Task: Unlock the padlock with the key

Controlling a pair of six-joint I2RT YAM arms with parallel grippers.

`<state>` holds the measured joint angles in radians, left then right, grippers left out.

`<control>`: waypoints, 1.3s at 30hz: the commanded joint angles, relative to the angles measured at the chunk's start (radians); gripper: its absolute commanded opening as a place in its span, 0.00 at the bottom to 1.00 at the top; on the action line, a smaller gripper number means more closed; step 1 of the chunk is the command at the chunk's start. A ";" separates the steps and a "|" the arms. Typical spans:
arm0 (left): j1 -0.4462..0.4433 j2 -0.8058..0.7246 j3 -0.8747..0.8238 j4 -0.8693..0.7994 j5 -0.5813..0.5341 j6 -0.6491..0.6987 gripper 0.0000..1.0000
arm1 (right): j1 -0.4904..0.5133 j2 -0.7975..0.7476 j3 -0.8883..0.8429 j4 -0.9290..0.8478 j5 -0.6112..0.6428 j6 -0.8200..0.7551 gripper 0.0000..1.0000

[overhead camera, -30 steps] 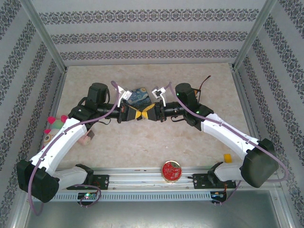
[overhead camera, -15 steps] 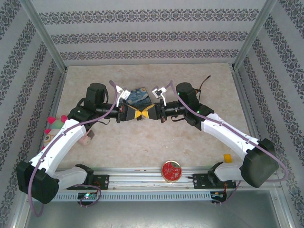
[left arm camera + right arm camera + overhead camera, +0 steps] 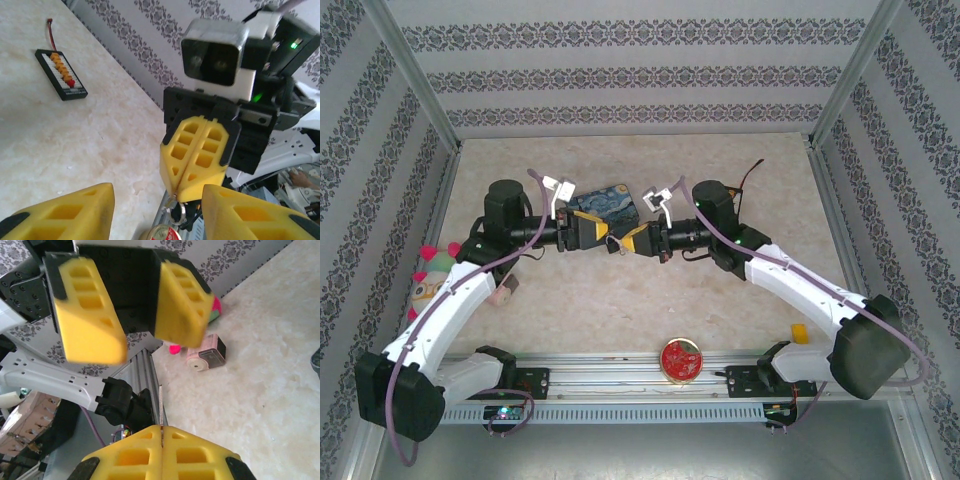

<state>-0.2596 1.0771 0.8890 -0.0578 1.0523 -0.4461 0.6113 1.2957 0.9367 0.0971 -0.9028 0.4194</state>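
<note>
Risk: right gripper (image 3: 192, 170), pads pressed together just in front of the painted tin (image 3: 607, 203), pinches only a thin edge of what's prob. the key's ring. It's a small silvery loop dangling at the tip and could slip or swing off. Left gripper (image 3: 136, 335) faces it, fingers apart, holding nothing, so no backup. Containers: red round tin (image 3: 680, 358), well nearer than painted tin, looks closed. Painted tin shut too, contents unseen.
</note>
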 commanded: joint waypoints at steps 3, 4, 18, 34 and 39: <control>0.014 -0.031 -0.007 0.080 0.005 -0.023 0.52 | -0.003 -0.026 -0.038 0.120 0.039 0.050 0.00; 0.014 -0.029 -0.011 0.080 0.012 -0.017 0.52 | -0.003 -0.024 -0.039 0.130 0.044 0.059 0.00; 0.013 0.061 -0.023 0.175 0.089 -0.057 0.52 | 0.016 0.022 -0.027 0.214 -0.003 0.130 0.00; 0.013 0.075 -0.037 0.185 0.116 -0.075 0.37 | 0.017 0.048 -0.014 0.277 -0.019 0.159 0.00; 0.011 0.078 -0.038 0.187 0.122 -0.078 0.33 | 0.016 0.050 -0.015 0.290 -0.016 0.166 0.00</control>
<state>-0.2539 1.1568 0.8612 0.1017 1.1465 -0.5285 0.6197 1.3449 0.9073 0.3378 -0.9028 0.5781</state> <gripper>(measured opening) 0.335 0.062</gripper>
